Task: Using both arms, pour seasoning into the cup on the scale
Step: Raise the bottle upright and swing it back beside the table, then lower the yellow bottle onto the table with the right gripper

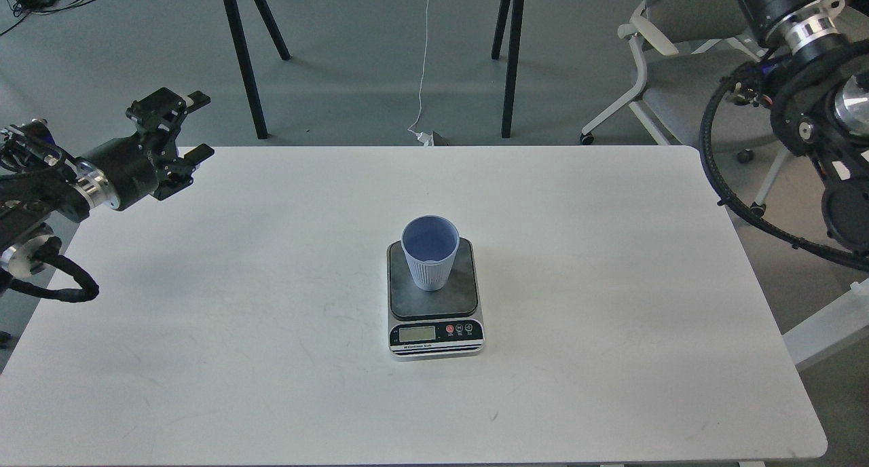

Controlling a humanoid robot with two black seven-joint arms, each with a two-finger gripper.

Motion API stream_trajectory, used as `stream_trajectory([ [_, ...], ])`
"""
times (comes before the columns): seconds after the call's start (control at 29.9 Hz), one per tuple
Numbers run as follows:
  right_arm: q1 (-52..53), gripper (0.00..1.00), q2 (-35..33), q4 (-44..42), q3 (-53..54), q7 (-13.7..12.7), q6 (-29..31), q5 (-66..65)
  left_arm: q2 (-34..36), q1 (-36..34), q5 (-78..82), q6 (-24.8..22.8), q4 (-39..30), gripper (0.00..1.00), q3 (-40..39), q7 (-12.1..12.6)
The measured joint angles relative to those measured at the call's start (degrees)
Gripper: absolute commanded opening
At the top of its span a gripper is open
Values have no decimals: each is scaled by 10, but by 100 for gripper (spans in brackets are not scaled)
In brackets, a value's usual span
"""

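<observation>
The pale blue-grey ribbed cup (430, 258) stands upright on the dark platform of the scale (434, 318) in the middle of the white table. The yellow seasoning bottle is almost out of view. My left gripper (192, 126) is open and empty, hovering over the table's far left corner. My right arm (801, 80) rises at the far right and leaves the top edge of the view; its gripper is almost out of view.
The white table (611, 318) carries only the scale and cup. Behind it are black trestle legs (244, 60), a hanging white cable (424, 53) and a grey office chair (686, 80) at the back right.
</observation>
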Motion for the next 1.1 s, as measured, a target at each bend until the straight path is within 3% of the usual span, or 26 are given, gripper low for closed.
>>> stream_trajectory([
  [0.23,-166,2,16,35,57,-1,81,4,-1,7,0,0,0,100,0,0],
  [0.47,-264,2,49,27,56,-1,88,0,-2,8,0,0,0,100,0,0],
  [0.7,-310,2,93,3,48,-1,88,-3,-1,8,0,0,0,100,0,0],
  [1.1,-335,3,109,-34,29,-5,88,-6,-1,11,1,0,0,100,0,0],
])
